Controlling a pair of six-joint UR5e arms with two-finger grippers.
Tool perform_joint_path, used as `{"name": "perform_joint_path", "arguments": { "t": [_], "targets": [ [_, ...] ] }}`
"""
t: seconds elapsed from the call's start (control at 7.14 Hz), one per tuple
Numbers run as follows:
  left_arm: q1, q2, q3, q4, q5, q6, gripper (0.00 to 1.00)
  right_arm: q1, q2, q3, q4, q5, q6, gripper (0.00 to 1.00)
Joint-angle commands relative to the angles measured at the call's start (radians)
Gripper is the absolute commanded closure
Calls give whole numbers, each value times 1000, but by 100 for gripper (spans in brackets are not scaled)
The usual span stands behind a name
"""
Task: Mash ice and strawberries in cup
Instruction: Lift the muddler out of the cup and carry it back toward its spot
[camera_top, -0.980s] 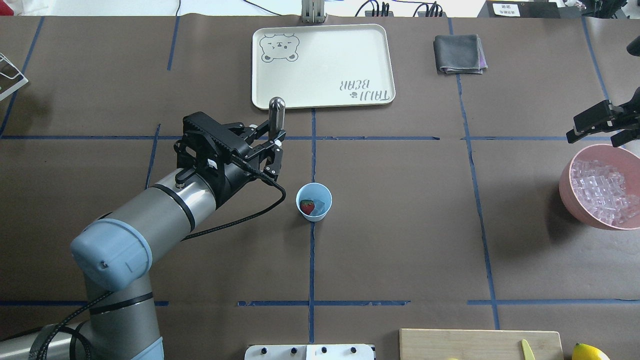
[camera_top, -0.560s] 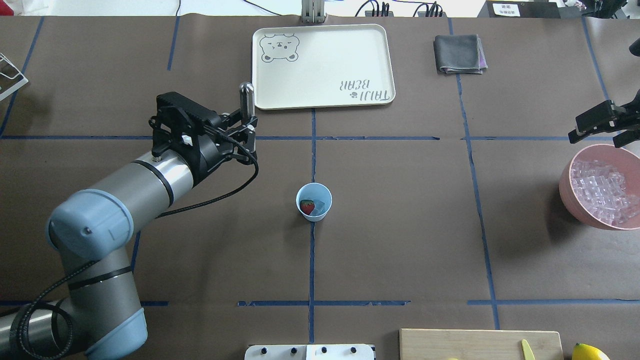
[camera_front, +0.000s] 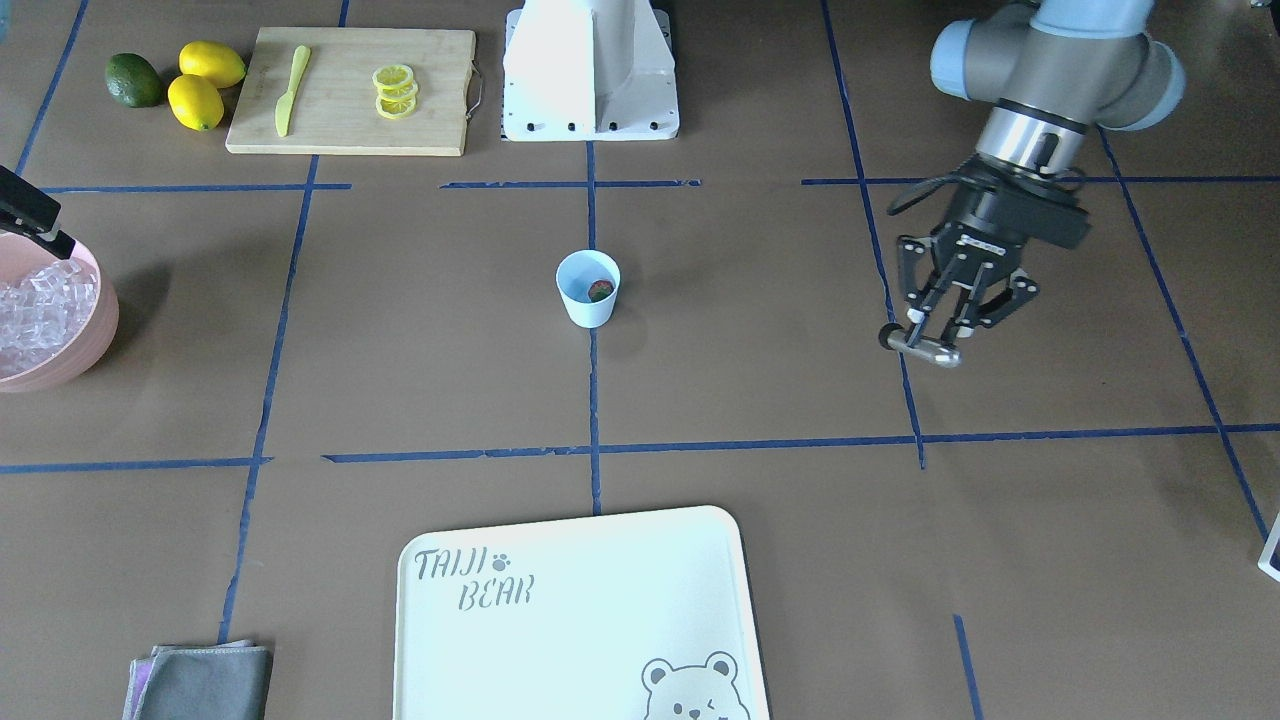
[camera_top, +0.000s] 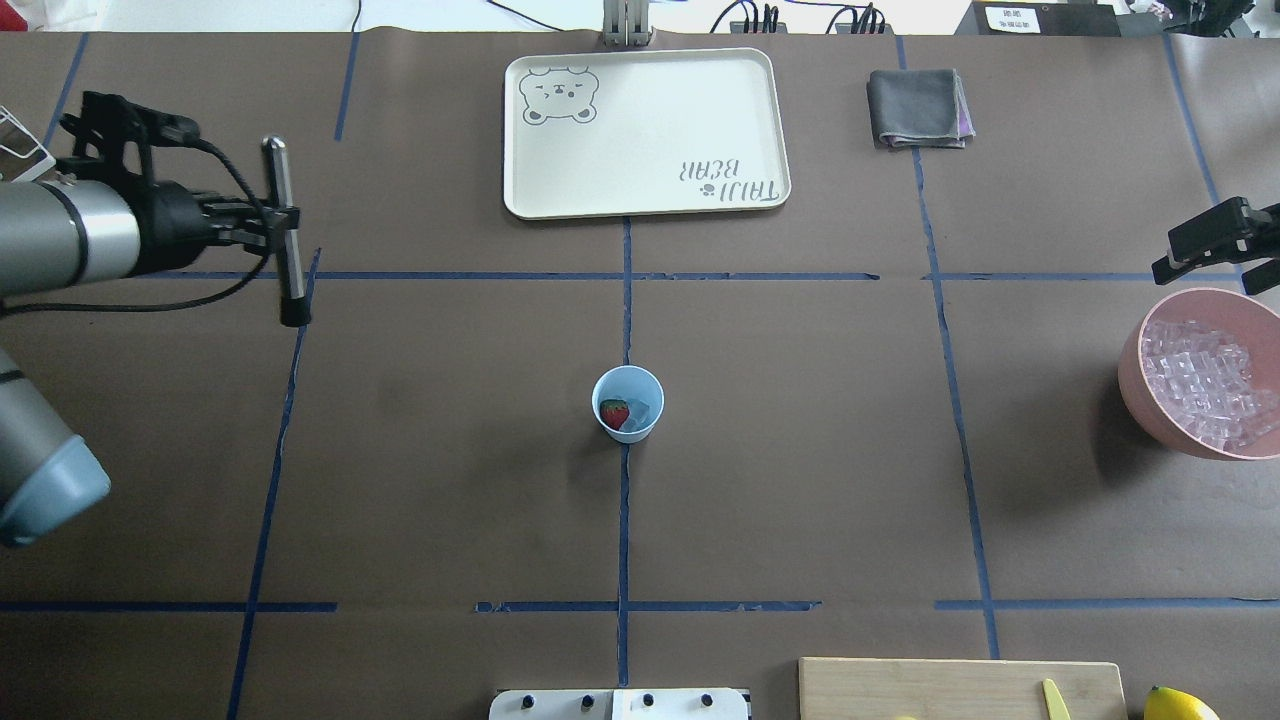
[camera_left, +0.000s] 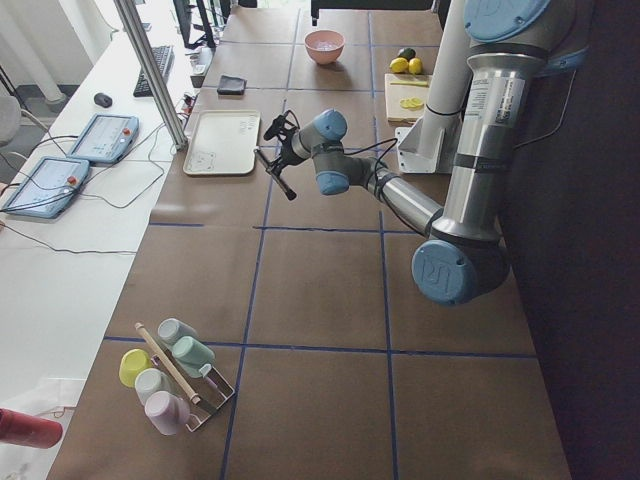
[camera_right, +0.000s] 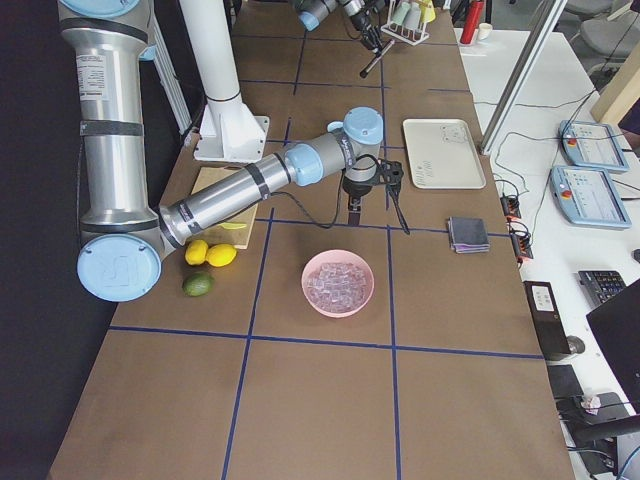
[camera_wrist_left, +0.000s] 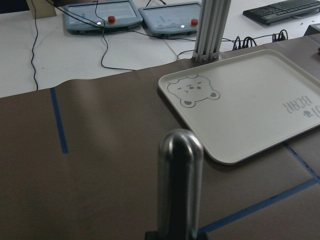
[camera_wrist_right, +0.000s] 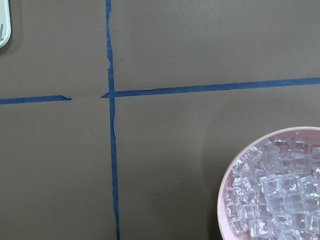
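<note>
Overhead, left pincer (camera_top: 278, 232) grips muddler (camera_top: 291, 290), cup (camera_top: 651, 386) (1 strawberry (camera_top: 614, 412)) apart

only text I can read is "TAIJI BEAR" on the cream tray (camera_front: 580, 610), next to a little bear face drawing.

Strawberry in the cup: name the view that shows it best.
Overhead exterior: the strawberry shows red and clear inside the cup. Front-facing shows it darker, against the cup's wall. Side and wrist views do not show it.
</note>
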Motion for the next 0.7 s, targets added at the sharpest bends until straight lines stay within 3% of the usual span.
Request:
{"name": "perform_joint_path", "arguments": {
  "t": [0.0, 0.14, 0.56],
  "targets": [
    [-221, 57, 61, 159, -376, 9, 100, 10, -5, 1, 2, 0, -6, 1],
    [-278, 80, 60, 295, -424, 15, 100, 16, -3, 1, 2, 0, -6, 1],
    [-279, 151, 40, 596, -417, 141, 100, 15, -2, 3, 2, 0, -7, 1]
  ]
}}
